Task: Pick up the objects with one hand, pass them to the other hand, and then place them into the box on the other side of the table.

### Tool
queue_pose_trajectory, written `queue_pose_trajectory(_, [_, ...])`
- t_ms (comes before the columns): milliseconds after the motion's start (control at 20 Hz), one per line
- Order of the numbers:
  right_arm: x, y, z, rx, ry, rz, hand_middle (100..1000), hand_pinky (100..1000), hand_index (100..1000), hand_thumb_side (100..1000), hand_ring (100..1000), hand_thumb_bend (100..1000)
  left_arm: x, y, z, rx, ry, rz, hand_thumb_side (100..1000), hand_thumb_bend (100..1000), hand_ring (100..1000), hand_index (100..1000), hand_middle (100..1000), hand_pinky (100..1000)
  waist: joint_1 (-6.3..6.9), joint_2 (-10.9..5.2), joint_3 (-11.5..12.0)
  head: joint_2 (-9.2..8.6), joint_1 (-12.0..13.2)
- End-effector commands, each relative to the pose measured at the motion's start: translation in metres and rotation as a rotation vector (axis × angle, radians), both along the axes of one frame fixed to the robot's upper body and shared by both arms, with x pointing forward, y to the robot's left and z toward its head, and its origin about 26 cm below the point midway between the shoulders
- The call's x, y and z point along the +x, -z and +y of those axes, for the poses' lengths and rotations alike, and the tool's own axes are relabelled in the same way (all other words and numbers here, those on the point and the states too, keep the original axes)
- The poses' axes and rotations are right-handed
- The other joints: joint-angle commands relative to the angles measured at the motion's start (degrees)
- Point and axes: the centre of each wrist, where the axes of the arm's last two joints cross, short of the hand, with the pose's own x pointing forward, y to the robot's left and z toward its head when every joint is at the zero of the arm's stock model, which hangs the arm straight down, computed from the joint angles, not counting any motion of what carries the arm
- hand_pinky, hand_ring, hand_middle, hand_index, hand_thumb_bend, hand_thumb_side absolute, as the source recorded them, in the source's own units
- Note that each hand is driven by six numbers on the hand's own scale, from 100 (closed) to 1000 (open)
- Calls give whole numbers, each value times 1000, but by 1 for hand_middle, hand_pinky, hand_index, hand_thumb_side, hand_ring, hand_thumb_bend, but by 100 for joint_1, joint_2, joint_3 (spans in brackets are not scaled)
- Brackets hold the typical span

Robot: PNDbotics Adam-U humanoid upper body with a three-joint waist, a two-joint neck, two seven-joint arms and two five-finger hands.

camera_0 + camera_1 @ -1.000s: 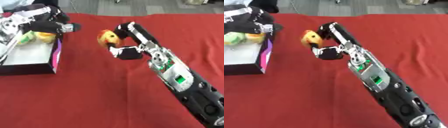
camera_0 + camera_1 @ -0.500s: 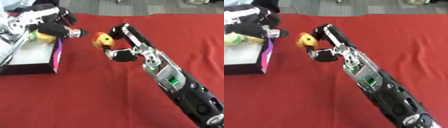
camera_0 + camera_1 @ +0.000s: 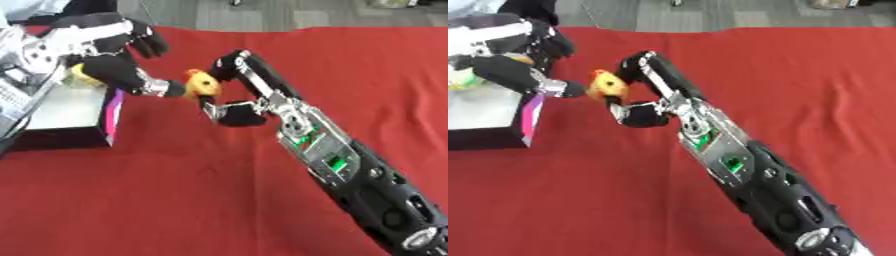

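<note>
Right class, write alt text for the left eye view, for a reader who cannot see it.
Above a red tablecloth, the robot's right hand holds a small yellow-orange toy out to its left hand, whose fingertip meets the toy. The left hand hovers over an open box at the table's left edge, with something yellow behind it.

Both views are head-mounted stereo eyes, pitched down at the red worktop (image 3: 175,200) from close above. Right eye sits slightly offset, so content shifts left. Shared: the box (image 3: 61,117) at left, right arm (image 3: 737,170) running diagonally, grey floor (image 3: 262,15) at the far edge.
</note>
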Motion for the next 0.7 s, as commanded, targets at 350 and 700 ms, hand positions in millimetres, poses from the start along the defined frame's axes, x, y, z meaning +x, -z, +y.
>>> queue_pose_trajectory(350, [-4, -15, 6, 19, -33, -46, 464, 730, 498, 100, 655, 132, -4, -9, -2, 60, 24, 5, 408, 568, 834, 823, 763, 780, 93, -14, -4, -9, -39])
queue_pose_trajectory(700, [-9, -20, 8, 25, -59, -56, 464, 729, 498, 100, 654, 132, 1, -5, -4, 89, 17, 2, 401, 552, 834, 826, 765, 781, 89, -15, -6, -19, -26])
